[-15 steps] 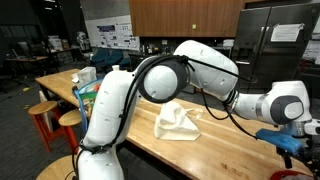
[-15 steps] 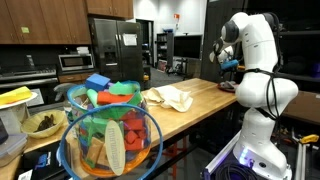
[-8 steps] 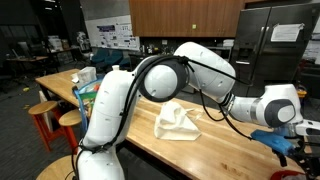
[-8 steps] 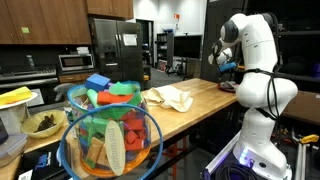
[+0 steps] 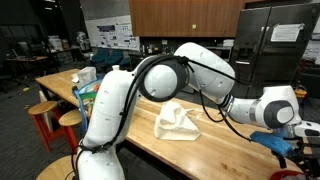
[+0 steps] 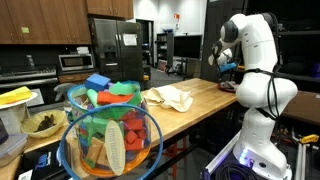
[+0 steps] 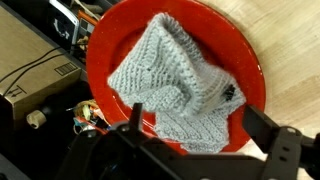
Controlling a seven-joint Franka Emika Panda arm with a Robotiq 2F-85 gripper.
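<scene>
In the wrist view a red plate [image 7: 110, 40] holds a crumpled light grey-blue knitted cloth [image 7: 170, 75]. My gripper [image 7: 196, 125] hangs directly above the cloth with its two dark fingers spread wide on either side, open and empty. In both exterior views the gripper [image 5: 296, 138] [image 6: 228, 67] is at one end of the long wooden table [image 5: 215, 150], above the red plate [image 6: 228, 88]. The plate is partly in sight in one exterior view.
A cream cloth [image 5: 178, 122] [image 6: 170, 98] lies mid-table. A blue-rimmed bin of colourful toys [image 6: 108, 135] [image 5: 85, 92] stands at the other end. Red stools [image 5: 45, 108] stand beside the table. In the wrist view, boxes and cables [image 7: 40, 85] lie beyond the table edge.
The wrist has shifted slightly lower towards the table end between the earliest frames and now; the gripper stays open. Nothing else has moved.
</scene>
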